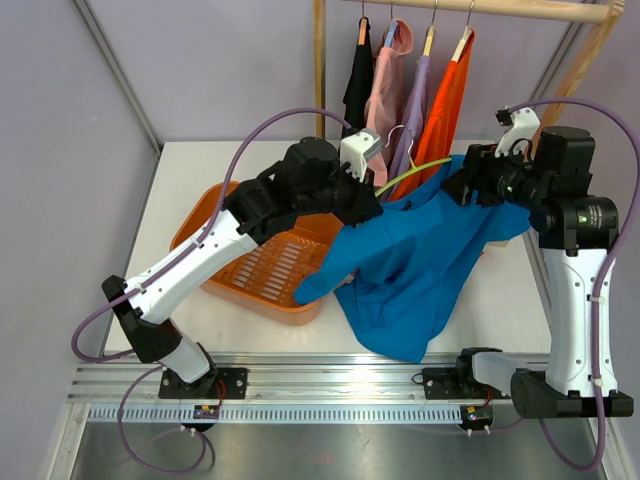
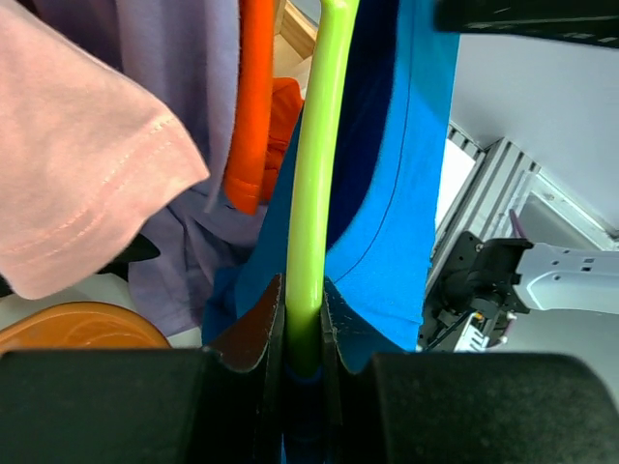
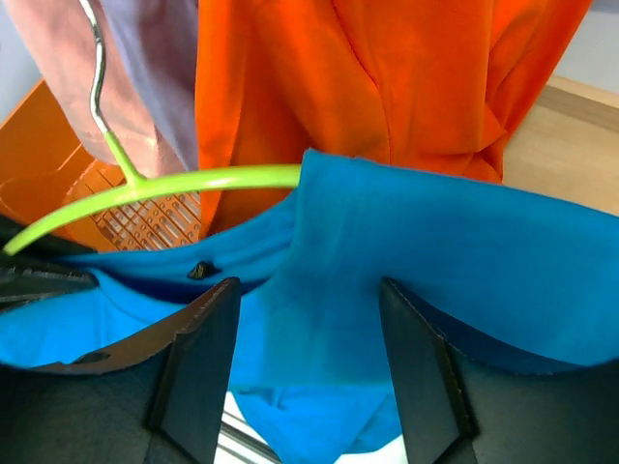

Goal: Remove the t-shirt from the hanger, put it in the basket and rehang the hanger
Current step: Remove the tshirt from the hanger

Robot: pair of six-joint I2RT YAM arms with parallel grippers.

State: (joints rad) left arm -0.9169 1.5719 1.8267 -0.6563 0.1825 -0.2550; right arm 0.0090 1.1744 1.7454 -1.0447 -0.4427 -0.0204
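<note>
Mid-strip, by the look of it: working the shirt [image 1: 420, 270] off the hanger [image 2: 314, 193], with the cloth not yet free of the bar.

Clamps the hanger's green bar tight between the jaws of the left gripper [image 2: 303, 324], blue cloth bunched on either side of them and running on past them along the bar. Straddles a raised fold of the shirt with the right gripper [image 3: 309, 333], fingers [image 3: 203, 372] wide apart and not visibly pressing the cloth, so open as far as can be judged.

Just beyond the right jaws, shows the bar vanishing into the shirt's shoulder; up and left of them, the hook [image 3: 95, 77], off the rail [image 1: 480, 8]. Farther beyond: an orange top [image 3: 387, 77].

Likely calls next for closing the right jaws on that fold and drawing it away from the left jaws, hanger held steady.

Reaches the left arm high over the basket [image 1: 215, 225]; stands the right arm upright, wrist bent leftward, grippers facing across the shirt, near but apart.
</note>
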